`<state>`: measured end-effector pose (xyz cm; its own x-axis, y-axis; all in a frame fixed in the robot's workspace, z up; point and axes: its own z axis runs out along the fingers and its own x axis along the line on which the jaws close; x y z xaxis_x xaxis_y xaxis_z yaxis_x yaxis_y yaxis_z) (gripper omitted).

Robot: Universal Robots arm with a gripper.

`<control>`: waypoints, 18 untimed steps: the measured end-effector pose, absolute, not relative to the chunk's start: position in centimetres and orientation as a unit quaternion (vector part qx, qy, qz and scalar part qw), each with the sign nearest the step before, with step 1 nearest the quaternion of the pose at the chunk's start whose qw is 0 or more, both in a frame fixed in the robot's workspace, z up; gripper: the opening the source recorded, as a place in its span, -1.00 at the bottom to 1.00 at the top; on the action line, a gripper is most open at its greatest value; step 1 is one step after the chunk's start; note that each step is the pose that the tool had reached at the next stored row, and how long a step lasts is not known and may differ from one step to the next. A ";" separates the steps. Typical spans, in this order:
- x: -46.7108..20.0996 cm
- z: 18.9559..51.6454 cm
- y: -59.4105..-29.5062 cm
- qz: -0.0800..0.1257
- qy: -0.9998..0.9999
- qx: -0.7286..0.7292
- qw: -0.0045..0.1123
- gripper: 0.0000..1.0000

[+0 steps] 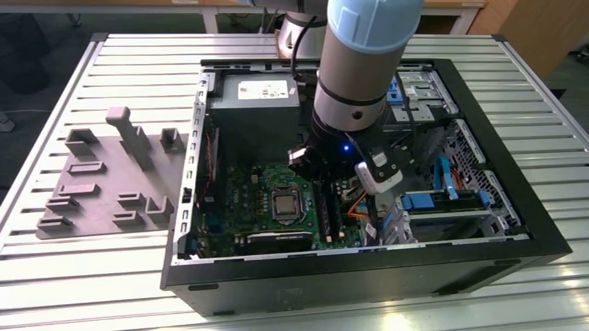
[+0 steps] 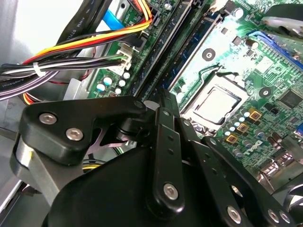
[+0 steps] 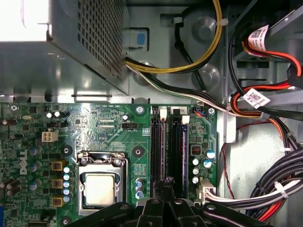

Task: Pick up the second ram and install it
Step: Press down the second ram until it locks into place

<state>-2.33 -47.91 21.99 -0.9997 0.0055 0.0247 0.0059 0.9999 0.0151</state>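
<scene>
— On the slatted metal table [image 1: 138,276] the open computer case [image 1: 368,283] lay. And the gripper [image 3: 163,187]?

— Closed, over the slots [image 3: 176,151]. The second ram [image 3: 156,149] seemed seated there, left of them. I judged it light, stiff, fragile: hold its long edges.

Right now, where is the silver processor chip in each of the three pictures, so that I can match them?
Exterior view: the processor chip sits mid-board inside the case, to the exterior view's left of the arm.
Second wrist view: the chip lies in its metal frame on the green board.
First wrist view: the chip lies in the same metal frame.
Shared landmark: the long black memory slots beside it.
</scene>
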 end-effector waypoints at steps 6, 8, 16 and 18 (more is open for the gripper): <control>-2.3 21.8 -47.9 -0.008 -1.000 -0.003 0.012 -0.79; -2.3 21.6 -47.9 -0.008 -1.000 -0.003 0.012 -0.79; -2.3 22.2 -47.9 -0.008 -1.000 -0.003 0.012 -0.79; -2.3 22.6 -47.9 -0.008 -1.000 -0.003 0.012 -0.79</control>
<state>-2.33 -47.90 22.64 -0.9997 0.0055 0.0243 0.0059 0.9999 0.0162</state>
